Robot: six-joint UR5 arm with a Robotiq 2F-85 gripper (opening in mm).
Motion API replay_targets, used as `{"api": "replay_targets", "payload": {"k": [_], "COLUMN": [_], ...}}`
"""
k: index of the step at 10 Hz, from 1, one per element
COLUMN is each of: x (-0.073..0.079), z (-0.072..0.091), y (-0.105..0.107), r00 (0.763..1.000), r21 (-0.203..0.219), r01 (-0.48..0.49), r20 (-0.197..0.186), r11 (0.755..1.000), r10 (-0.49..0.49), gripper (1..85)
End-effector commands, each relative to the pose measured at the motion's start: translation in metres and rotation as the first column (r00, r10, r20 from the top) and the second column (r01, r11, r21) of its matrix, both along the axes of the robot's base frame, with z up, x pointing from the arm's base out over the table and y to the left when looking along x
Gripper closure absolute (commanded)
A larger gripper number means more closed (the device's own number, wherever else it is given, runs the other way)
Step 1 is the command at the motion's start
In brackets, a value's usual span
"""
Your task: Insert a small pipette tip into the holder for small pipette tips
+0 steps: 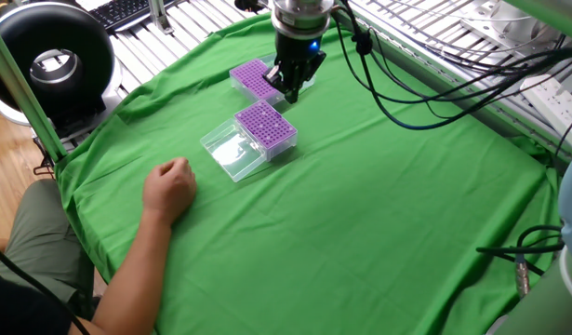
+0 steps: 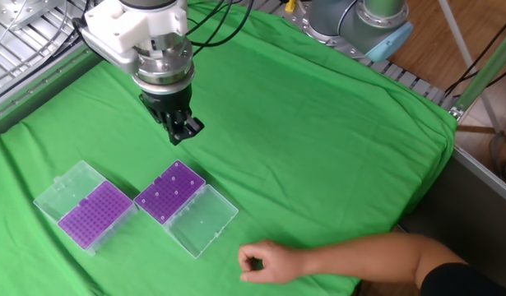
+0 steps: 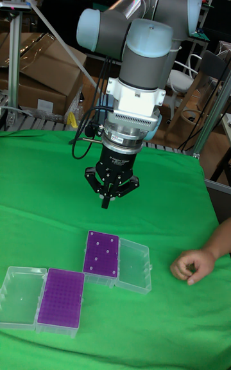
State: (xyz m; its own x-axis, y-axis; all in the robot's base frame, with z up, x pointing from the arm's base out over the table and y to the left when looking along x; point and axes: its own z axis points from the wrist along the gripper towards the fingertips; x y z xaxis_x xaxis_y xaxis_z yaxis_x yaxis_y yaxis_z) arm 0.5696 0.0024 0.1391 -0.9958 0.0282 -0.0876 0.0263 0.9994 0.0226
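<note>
Nearest in the tall fixed view: two clear plastic hinged boxes with purple perforated inserts, lids folded open flat on the wrinkled green cloth covering the tabletop [image 3: 38, 171]. The left purple-insert tip box with a dense fine hole grid [image 3: 61, 297] has its clear lid lying to its left; the right purple-insert tip box with a few white tips dotted in it [image 3: 102, 254] has its lid lying to its right. The two boxes sit just beside each other, corners near touching, the right one a bit farther back. A person's bare hand [image 3: 190, 264] rests loosely curled on the cloth to the right of the boxes, apart from them. Behind and above the boxes hangs the black two-finger gripper [image 3: 106, 202] on the grey UR5 arm [image 3: 149, 42], pointing straight down, off the cloth. Jaws look drawn close together with a small dark pointed thing at the bottom; can't tell if that's the small pipette tip, too small to resolve. In the other fixed view the gripper [image 2: 187, 130] sits above bare cloth just behind the sparse box [image 2: 170, 191]. Far background: cardboard boxes, metal frame.
</note>
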Motion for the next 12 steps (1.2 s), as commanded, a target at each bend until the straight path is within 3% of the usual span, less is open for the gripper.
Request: {"api": "replay_targets", "payload": {"k": [1,2,3,4,5,7,8,9,10,12], "x": [0.001,0.002,0.0,0.003,0.0,-0.012,-0.017,-0.018,-0.01,0.013], "z": [-0.001,-0.001,-0.002,-0.001,-0.001,-0.002,-0.002,-0.002,-0.002,-0.029], "y": [0.004,0.006,0.002,-0.021,-0.026,0.001,0.01,0.011,0.013,0.006], "r00": [1.0,1.0,1.0,0.997,0.993,0.994,0.994,0.995,0.995,0.992], "r21": [0.024,0.034,0.015,-0.079,-0.102,0.01,0.045,0.051,0.054,0.053], "r01": [0.007,-0.005,-0.012,-0.075,-0.116,-0.1,-0.091,-0.082,-0.094,-0.13], "r20": [0.008,0.013,0.005,0.011,-0.003,-0.04,-0.054,-0.06,-0.028,0.017], "r11": [1.0,0.999,1.0,0.994,0.988,0.995,0.995,0.995,0.994,0.99], "r10": [-0.008,0.004,0.012,0.076,0.116,0.101,0.094,0.085,0.096,0.129], "gripper": [84.7,84.7,84.7,84.7,84.7,73.3,71.3,71.0,71.0,65.3]}}
